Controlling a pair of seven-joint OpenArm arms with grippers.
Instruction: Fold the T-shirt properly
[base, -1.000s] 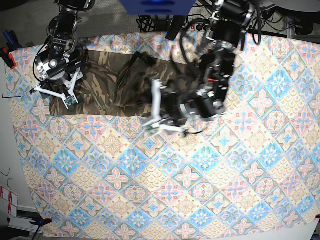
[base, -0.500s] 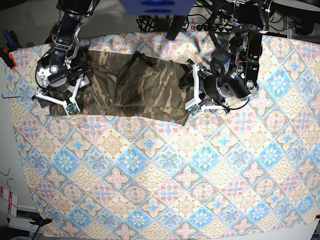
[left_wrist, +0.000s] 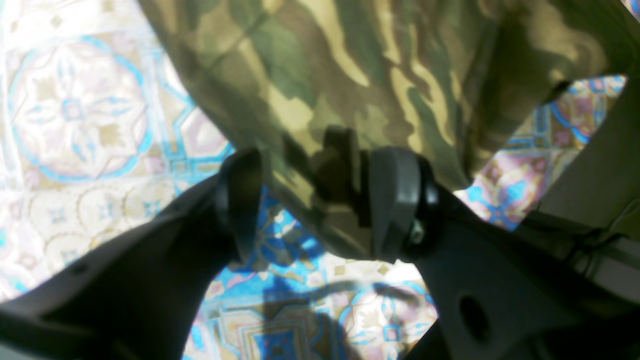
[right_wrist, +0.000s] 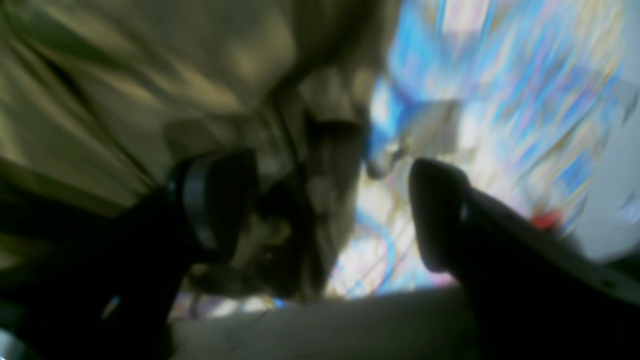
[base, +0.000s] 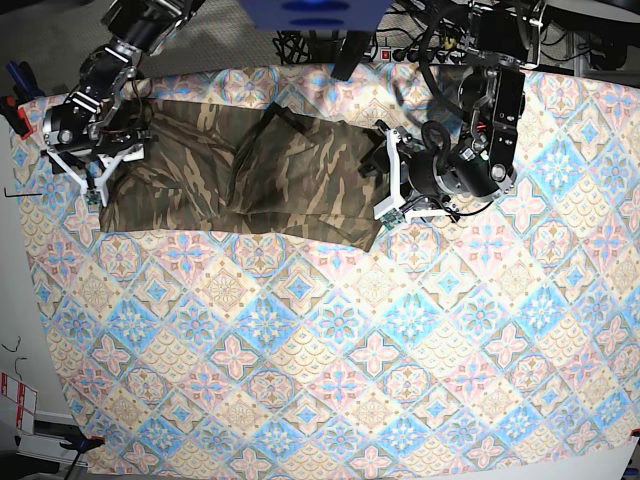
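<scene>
The camouflage T-shirt (base: 300, 170) lies spread flat across the back left of the table, with a fold ridge near its middle. My left gripper (base: 383, 180) sits at the shirt's right edge. In the left wrist view the left gripper (left_wrist: 315, 200) is open, and the shirt's edge (left_wrist: 350, 60) hangs between the fingers (left_wrist: 395, 200), with a gap beside the other finger. My right gripper (base: 97, 180) is at the shirt's left edge. In the blurred right wrist view the right gripper (right_wrist: 330, 205) is open wide, with the shirt (right_wrist: 125, 75) beside one finger.
The blue-pink-cream tile-patterned cloth (base: 350, 350) covers the whole table and also shows in the left wrist view (left_wrist: 75, 110). A red clamp (base: 15, 115) holds it at the left edge. Cables (base: 400, 45) lie behind the table's back edge.
The left arm swung from over the shirt's middle to its right edge, and the shirt now lies spread out. The right gripper moved to the left, off the shirt's lower left part.
</scene>
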